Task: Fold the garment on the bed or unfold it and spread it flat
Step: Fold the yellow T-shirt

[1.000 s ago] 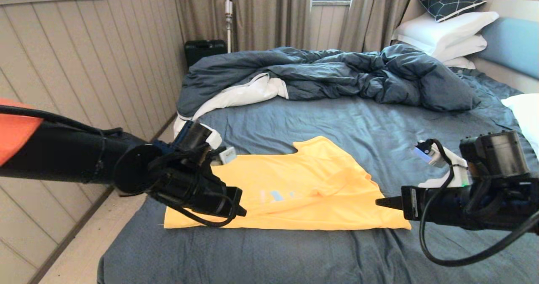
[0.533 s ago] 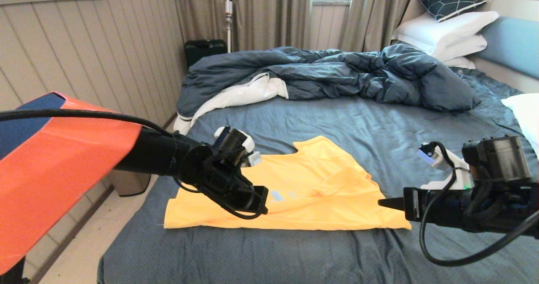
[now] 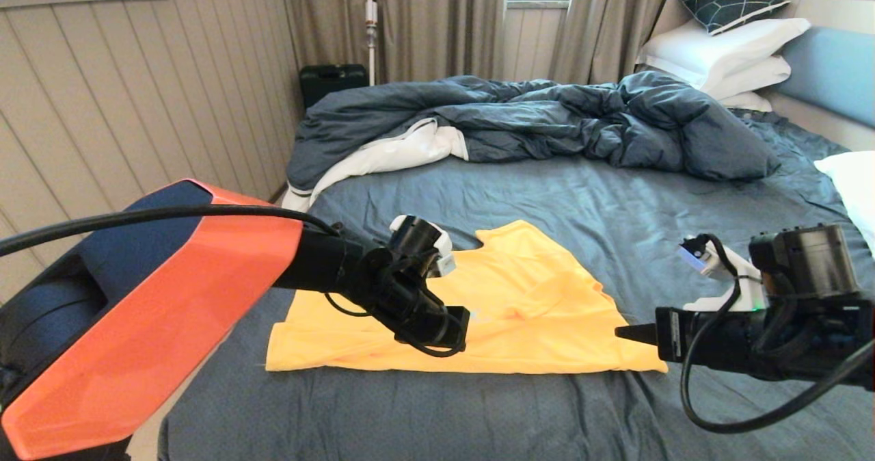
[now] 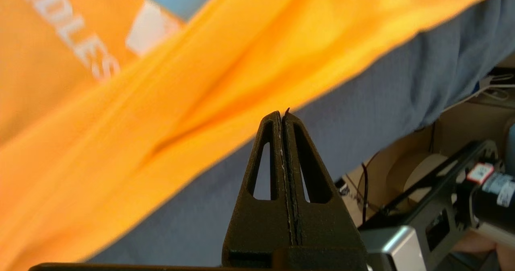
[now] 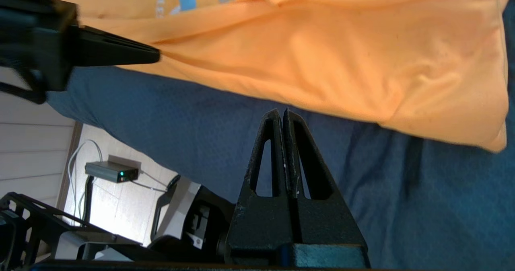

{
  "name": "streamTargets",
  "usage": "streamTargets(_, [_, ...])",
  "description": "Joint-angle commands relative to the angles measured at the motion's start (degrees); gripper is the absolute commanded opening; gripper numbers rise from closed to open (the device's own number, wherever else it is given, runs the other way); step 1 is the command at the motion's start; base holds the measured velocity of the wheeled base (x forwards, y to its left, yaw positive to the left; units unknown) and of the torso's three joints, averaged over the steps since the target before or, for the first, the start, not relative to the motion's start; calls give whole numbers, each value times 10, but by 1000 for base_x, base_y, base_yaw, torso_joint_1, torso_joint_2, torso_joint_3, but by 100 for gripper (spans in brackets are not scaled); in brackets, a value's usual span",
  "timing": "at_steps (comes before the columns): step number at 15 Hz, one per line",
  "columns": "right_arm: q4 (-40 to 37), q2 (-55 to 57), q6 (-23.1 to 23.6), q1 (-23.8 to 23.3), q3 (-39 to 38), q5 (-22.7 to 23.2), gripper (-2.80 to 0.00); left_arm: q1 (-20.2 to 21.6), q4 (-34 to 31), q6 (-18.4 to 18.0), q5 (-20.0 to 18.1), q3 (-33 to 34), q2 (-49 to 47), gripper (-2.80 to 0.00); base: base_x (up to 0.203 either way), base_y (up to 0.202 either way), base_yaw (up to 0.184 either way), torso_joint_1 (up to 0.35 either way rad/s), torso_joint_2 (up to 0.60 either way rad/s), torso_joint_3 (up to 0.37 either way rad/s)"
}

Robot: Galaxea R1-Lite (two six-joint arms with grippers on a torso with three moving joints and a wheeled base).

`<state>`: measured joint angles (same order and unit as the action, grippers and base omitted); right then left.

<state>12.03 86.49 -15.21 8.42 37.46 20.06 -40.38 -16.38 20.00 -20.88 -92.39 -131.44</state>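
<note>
Panelled walls and drawn curtains (image 3: 437, 23) are seen around the bed (image 3: 547, 201), its dark blue-grey sheet lightly wrinkled, a rumpled duvet (image 3: 547, 119) heaped at the far side and white pillows (image 3: 724, 54) stacked at the far right against a light blue headboard (image 3: 830, 71). A black case (image 3: 333, 81) and a stick vacuum (image 3: 371, 23) are propped by the far wall.

On the near part of the sheet the garment (image 3: 519, 310) is laid out — yellow, partly folded over itself, its near hem running straight from left to right.

Over its middle the left gripper (image 3: 462, 324) is held, fingers pressed together with nothing between them. Just off the shirt's near right corner the right gripper (image 3: 621, 332) is poised, pointing left, its fingers likewise pinched together on nothing.

From the left wrist camera, white lettering (image 4: 80, 42) and a pale blue patch of the print are picked out, hardly visible from the head; the closed tips are shown at the yellow hem, though contact cannot be judged. From the right wrist camera the floor beside the bed is revealed — a small grey box (image 5: 112, 171) with a green light and cables — and the left gripper's tip (image 5: 155, 56) is caught at a crease in the cloth.
</note>
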Motion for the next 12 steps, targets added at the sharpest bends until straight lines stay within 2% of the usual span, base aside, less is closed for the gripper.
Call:
streamTargets(1, [19,2,-2,0,-6,7,-280,-1,-6,5,-1,-31,-28,-280,0,0,0,0,0,0])
streamTargets(8, [21,-4,-4,-20,-5,30,-280,-9,-8,9,24,-59,-52,-280,0,0,0,0,0,0])
streamTargets(12, [21,-7,-4,-25,-5,40,-280,-13,-5,9,63,-64,-61,-280,0,0,0,0,0,0])
